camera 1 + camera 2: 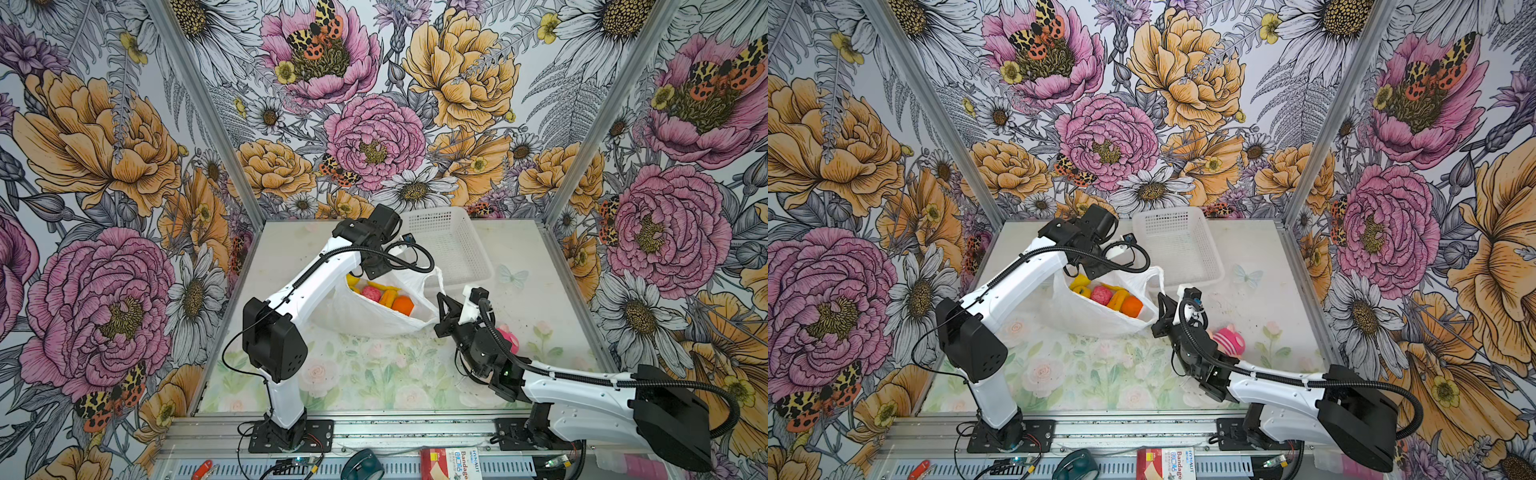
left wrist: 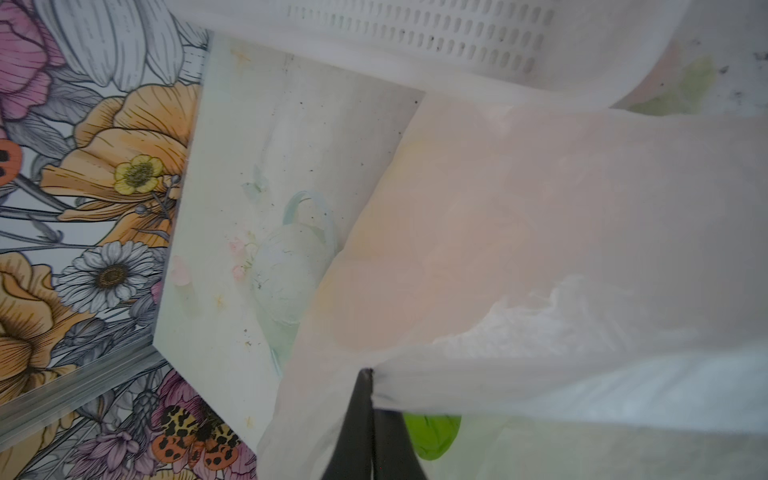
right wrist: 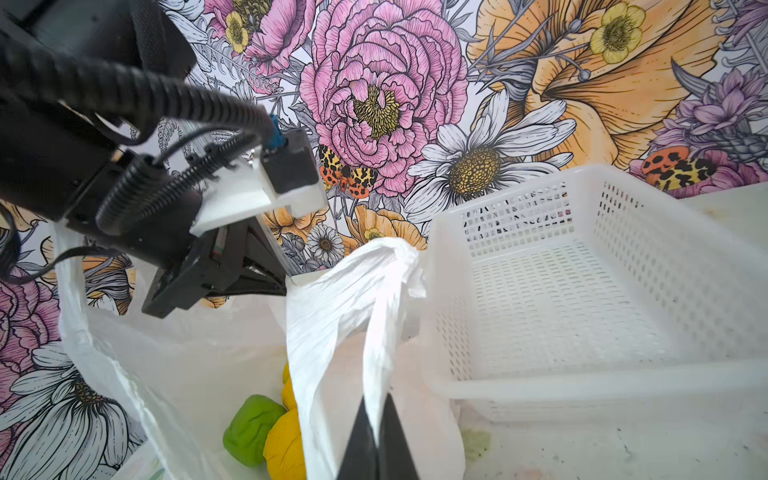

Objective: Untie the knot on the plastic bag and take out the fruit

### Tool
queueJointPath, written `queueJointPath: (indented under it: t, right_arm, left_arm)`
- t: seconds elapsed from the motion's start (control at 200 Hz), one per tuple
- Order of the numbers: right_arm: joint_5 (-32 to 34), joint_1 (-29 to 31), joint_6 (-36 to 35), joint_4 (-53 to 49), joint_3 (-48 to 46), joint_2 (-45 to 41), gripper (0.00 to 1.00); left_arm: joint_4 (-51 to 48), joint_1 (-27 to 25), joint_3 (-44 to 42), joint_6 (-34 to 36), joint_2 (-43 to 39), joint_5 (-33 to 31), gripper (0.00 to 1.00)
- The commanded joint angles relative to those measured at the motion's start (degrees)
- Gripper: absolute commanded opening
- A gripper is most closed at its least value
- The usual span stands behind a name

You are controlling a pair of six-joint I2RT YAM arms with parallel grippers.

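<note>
The left gripper is pinching shut on the thin far rim of the plastic bag, seemingly lifting the film so that the mouth is gaping instead of sagging over what is inside. The bag is sitting mid-table, crinkly, translucent and limp, and slumping wherever nothing is holding it. Inside, the fruit is lying in a loose heap. The pieces are small, rounded and glossy: yellow ones, a bumpy pink one, an orange one and a green one.

On the near right side, the right gripper is clamping shut on a handle strip, holding it while it arches up loosely between the grippers. The knot is showing only as a bunched twist at the top of that strip. Whether it is fully undone I cannot tell.

Just beyond, a rigid white perforated basket is standing empty, touching the bag, probably waiting for the fruit. A pink striped doll is lying behind the right arm.
</note>
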Motion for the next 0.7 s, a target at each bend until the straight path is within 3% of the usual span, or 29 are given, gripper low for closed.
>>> queueJointPath:
  t: [0.0, 0.06, 0.165, 0.235, 0.33, 0.43, 0.555, 0.696]
  right_arm:
    - [-0.5, -0.2, 0.0, -0.2, 1.0, 1.1, 0.00]
    - [-1.1, -0.1, -0.3, -0.4, 1.5, 1.6, 0.00]
    - [-2.3, -0.2, -0.4, -0.5, 2.4, 3.1, 0.14]
    - [-3.0, -0.1, -2.6, -0.3, 3.4, 3.7, 0.29]
    - [-1.5, -0.5, -5.2, -4.5, 7.0, 3.3, 0.58]
    - [-1.7, -1.1, -5.4, -11.2, 10.9, 2.2, 0.76]
    - [-3.7, -1.7, -6.0, -13.0, 12.7, 2.6, 0.92]
    - [-6.2, -2.1, -7.9, -16.0, 15.9, 4.1, 0.99]
  left_arm:
    - [1.0, 0.7, 5.8, -1.7, -0.4, -11.2, 0.00]
    - [1.0, 0.7, 8.8, -1.5, -0.4, -13.3, 0.00]
    - [0.9, 0.6, 13.4, -0.7, -0.4, -17.8, 0.00]
    - [0.9, 0.9, 16.2, 0.3, 1.7, -20.4, 0.00]
    - [1.0, 1.9, 19.2, 1.2, 2.2, -21.3, 0.00]
    - [1.0, 3.9, 22.7, 0.3, 2.9, -20.2, 0.00]
    - [1.1, 5.6, 25.6, -0.6, 3.2, -19.1, 0.00]
    - [1.4, 6.3, 28.2, -1.4, 3.1, -19.0, 0.00]
